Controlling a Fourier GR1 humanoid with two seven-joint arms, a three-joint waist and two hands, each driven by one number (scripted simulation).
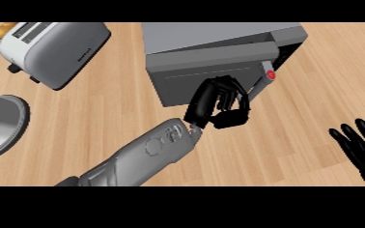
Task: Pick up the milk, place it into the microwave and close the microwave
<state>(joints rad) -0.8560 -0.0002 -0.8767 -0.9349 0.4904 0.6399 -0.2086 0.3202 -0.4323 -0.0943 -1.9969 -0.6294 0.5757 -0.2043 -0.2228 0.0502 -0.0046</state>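
No brand name or readable writing shows anywhere; the only marks are a small dark patch on the side of the toaster [55, 52], too small to read, and a red round cap on the end of the microwave's door handle. The microwave [214, 43] is a grey box lying on the wooden counter [92, 121] at the upper middle of the head view, and its door [206, 75] stands nearly closed, with a dark gap visible along its right side beside the red cap. The left hand [217, 104], at the end of a grey forearm [146, 154] that comes in from the lower left, lies against the front of that door, its black fingers bent and curled around the door's handle. The right hand [351, 142] shows at the right edge, fingers straight and spread, pointing up, well apart from the microwave and touching nothing. The milk cannot be seen in this view; whether it is inside the microwave cannot be told. The toaster sits at the upper left, with its slots facing up. Part of a grey round pan or bowl [10, 121] shows at the left edge, below the toaster.
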